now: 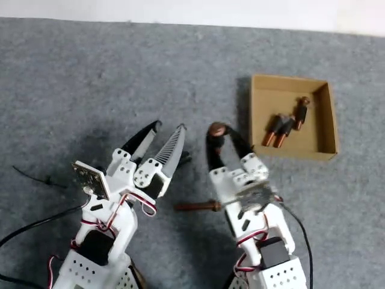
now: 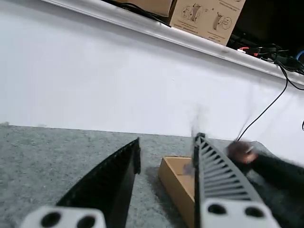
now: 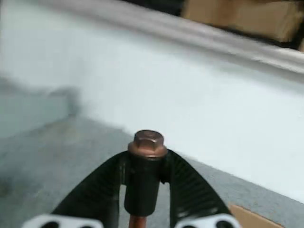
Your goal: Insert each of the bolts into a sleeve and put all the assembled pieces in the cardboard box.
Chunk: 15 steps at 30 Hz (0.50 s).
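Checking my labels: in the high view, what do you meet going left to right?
Open left gripper → right gripper shut on a copper bolt in a black sleeve → brown cardboard box.

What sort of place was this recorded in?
Probably a lab or workshop bench rather than a home: a grey felt-like mat serves as the work surface, a plain white wall backs it, and shipping cartons and loose cables sit on the ledge above.

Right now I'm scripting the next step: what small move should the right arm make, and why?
Probably swing the right end effector toward the cardboard box: it grips a sleeve with a bolt inside, and other assembled pieces lie in the box.
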Tool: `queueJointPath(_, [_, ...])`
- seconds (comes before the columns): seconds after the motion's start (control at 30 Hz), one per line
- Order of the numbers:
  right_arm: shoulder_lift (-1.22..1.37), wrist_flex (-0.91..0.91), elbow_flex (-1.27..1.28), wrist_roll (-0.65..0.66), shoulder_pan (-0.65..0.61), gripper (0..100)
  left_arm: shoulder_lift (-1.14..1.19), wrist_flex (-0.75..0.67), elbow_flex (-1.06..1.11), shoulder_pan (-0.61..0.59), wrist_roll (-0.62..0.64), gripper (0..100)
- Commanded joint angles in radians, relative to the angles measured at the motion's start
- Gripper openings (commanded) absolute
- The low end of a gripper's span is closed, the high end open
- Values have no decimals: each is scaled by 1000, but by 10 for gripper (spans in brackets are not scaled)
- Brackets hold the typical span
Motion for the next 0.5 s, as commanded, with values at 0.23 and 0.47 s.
queueJointPath(0.23, [-21, -113, 93, -101, 127, 6, -25, 5, -58, -13, 14, 181])
queueJointPath(0.47, [-21, -113, 84, -103, 145, 6, -24, 5, -47, -13, 14, 181])
